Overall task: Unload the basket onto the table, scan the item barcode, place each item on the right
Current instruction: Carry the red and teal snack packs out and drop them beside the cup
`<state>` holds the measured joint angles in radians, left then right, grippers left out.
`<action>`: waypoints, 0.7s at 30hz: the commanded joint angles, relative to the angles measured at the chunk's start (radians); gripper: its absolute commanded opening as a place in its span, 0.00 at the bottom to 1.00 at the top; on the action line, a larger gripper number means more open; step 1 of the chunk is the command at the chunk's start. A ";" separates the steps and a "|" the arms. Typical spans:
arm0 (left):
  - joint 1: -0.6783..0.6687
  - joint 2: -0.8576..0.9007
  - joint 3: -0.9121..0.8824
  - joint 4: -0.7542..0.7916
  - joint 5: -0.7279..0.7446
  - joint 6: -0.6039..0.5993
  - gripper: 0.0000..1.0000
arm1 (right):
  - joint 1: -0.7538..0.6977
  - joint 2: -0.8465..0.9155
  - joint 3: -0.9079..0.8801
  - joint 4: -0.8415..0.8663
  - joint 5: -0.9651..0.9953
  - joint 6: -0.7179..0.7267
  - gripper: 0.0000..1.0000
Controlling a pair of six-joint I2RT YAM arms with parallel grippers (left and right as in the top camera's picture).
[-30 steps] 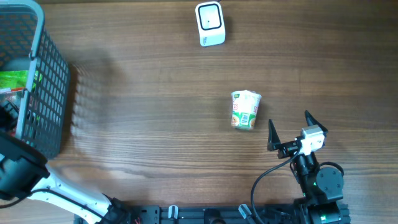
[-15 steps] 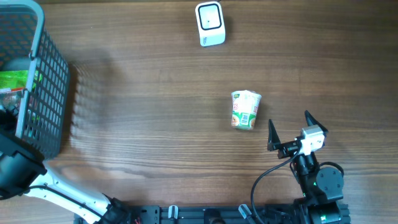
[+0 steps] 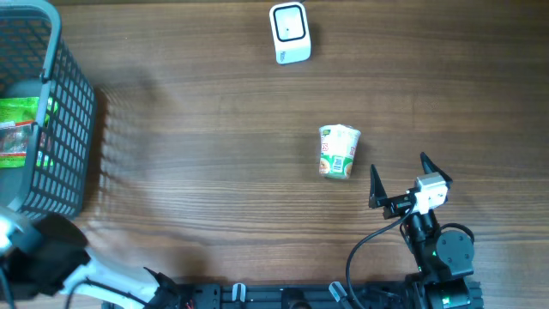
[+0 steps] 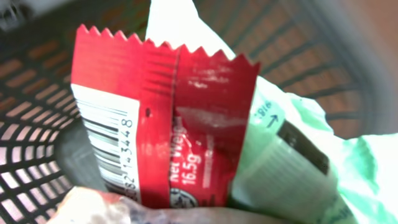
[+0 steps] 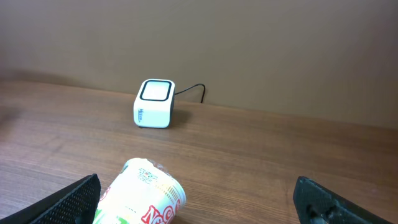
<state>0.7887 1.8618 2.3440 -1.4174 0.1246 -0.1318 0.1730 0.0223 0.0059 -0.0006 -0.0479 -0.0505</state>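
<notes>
My left arm [image 3: 41, 257] has drawn back toward the near left corner of the tabletop [image 3: 214, 197] since a second ago. That uncovers more of the basket [image 3: 81, 103] at the far left corner. My right arm has not shifted.

Only the left wrist view shows the red packet [image 4: 168, 124]. It fills the picture, upright with its zigzag edge on top and its barcode [image 4: 109, 146] down the left side. A green and white packet [image 4: 298, 155] is just behind it, and the basket's mesh walls are behind both. My left pincer's fingers do not show there, so I cannot tell how far they are closed on the red packet. It is lifted, not lying in the basket.

The overhead view gives the rest of the layout. A green packet [image 3: 19, 129] lies inside the basket. The scanner [image 3: 290, 33] stands at the middle of the far edge. A noodle cup [image 3: 338, 151] lies on its side right of the tabletop's centre. My right pincer [image 3: 398, 163] is near the near right corner, just beside the cup, with its jaws spread wide and nothing between them.

The right wrist view looks past the cup to the scanner's face, with a cable behind it.
</notes>
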 commanded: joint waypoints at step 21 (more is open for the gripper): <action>-1.344 0.060 -0.886 0.435 0.034 -0.382 0.43 | -0.005 -0.005 -0.001 0.003 0.005 -0.002 1.00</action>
<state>-0.4587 1.8450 1.5860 -1.1370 0.1673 -0.4187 0.1730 0.0223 0.0063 0.0006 -0.0475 -0.0505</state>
